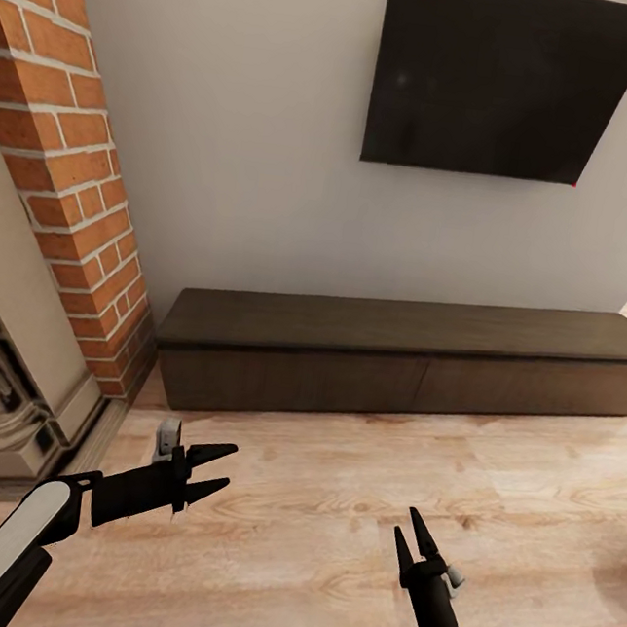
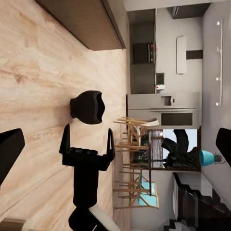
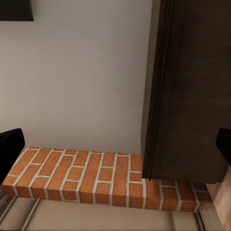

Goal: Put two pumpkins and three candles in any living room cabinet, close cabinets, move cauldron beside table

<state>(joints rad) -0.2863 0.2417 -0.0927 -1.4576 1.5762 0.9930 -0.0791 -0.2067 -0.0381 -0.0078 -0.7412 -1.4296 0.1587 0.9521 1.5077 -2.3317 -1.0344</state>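
The cabinet is sitting closed against the wall below the dark screen, at about twelve o'clock from the robot, with its drawer fronts flush. The cauldron is standing on the wood floor beyond the right arm in the left wrist view. No pumpkins or candles are appearing in these pictures.

The main risk, as I judge it, is that both arms are hanging low and forward while the base is travelling: a tight turn toward the brick fireplace at ten o'clock could be clipping the left arm on it. The handle-less fronts also offer little to hook, so fingers may slip when pulling.

The left gripper is holding its fingers moderately apart around nothing, touching nothing. The right gripper is likewise part-open and empty.
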